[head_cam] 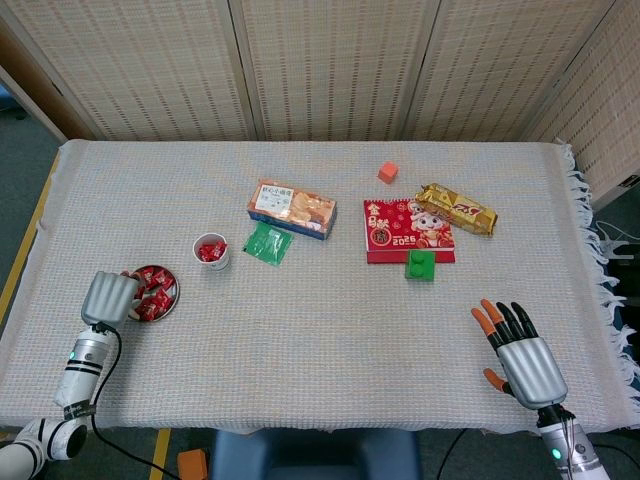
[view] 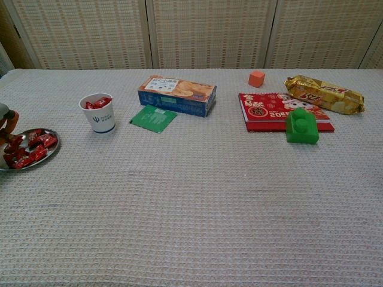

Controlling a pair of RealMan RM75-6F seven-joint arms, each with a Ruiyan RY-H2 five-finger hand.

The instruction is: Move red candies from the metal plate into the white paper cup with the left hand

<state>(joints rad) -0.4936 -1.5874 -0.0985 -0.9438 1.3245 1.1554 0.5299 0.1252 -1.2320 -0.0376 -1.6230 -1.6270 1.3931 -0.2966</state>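
biscuit box (head_cam: 292, 208) lying flat mid-worktop | green sachet (head_cam: 267, 243) touching its near side | small orange cube (head_cam: 388, 172) far back | red booklet (head_cam: 408, 230) flat, green block (head_cam: 420, 265) just in front of it | gold snack packet (head_cam: 456, 208) just right of booklet

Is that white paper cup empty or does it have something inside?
Not empty: the white paper cup stands upright, with red candies showing above its rim.

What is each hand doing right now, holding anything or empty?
Left hand: at the metal plate's edge, fingers down among the red candies; whether it grips one cannot be told.
Right hand: open, fingers spread, holding nothing.
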